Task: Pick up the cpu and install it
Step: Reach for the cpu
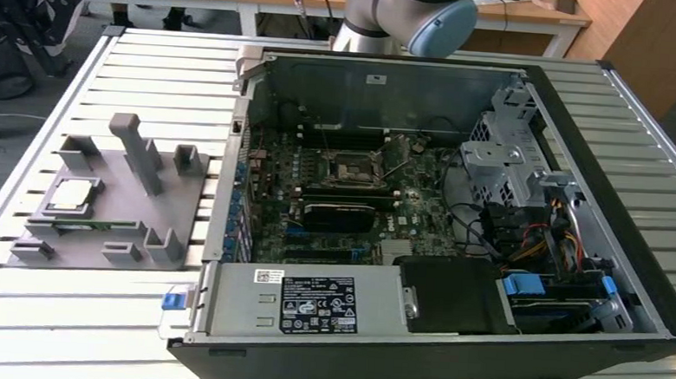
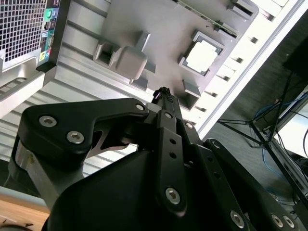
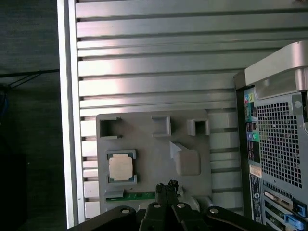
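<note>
Exterior view: a slatted aluminium table (image 1: 160, 59) carries an open black computer case (image 1: 421, 368) and, toward the exterior view's left, a matte grey plastic tray (image 1: 81, 245) set with blocky posts. The cpu (image 1: 71, 195), a flat square with a pale metal top, lies in a framed pocket near the tray's edge on the exterior view's left, well apart from the case. Inside the case, a green circuit board holds a square black socket (image 1: 349, 168). The arm (image 1: 411, 15), a grey tube with a blue cap, stands at the table's far edge behind the case.

Second wrist view: the gripper (image 2: 162, 92) is made of matte black links with silver screw heads. It narrows to a single tip with nothing in it and hangs over the tray between a rounded post (image 2: 129, 61) and the cpu (image 2: 202, 55), which glares white.

First wrist view: looking straight down, the cpu (image 3: 121, 168) shows a tan rim inside grey corner brackets, with a thin green strip (image 3: 139, 196) beside it. The fingertips sit pressed together over the tray, apart from the cpu. The black links cover the tray's nearest edge. The case's perforated rear panel (image 3: 279, 139), with its coloured ports, stands beside the tray.
</note>
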`<state>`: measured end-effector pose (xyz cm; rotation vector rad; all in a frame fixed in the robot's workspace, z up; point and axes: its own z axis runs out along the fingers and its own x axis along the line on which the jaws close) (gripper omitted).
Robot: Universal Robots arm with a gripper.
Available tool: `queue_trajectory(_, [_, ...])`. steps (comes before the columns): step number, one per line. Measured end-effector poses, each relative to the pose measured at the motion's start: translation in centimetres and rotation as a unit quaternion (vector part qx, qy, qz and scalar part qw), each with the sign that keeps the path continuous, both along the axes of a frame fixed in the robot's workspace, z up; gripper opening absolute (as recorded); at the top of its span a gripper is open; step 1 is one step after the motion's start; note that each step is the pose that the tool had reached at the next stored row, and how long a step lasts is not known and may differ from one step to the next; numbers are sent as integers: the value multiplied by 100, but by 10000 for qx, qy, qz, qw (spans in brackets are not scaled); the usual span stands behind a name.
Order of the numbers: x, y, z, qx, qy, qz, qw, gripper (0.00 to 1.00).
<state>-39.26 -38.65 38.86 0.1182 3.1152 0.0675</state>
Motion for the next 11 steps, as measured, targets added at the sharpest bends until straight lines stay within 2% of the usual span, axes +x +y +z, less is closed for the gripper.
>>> queue_trajectory(6, [-78,0,-4,0,4,0,10000,11])
queue_trajectory(11, [-190,1,-10,0,9,0,10000,11])
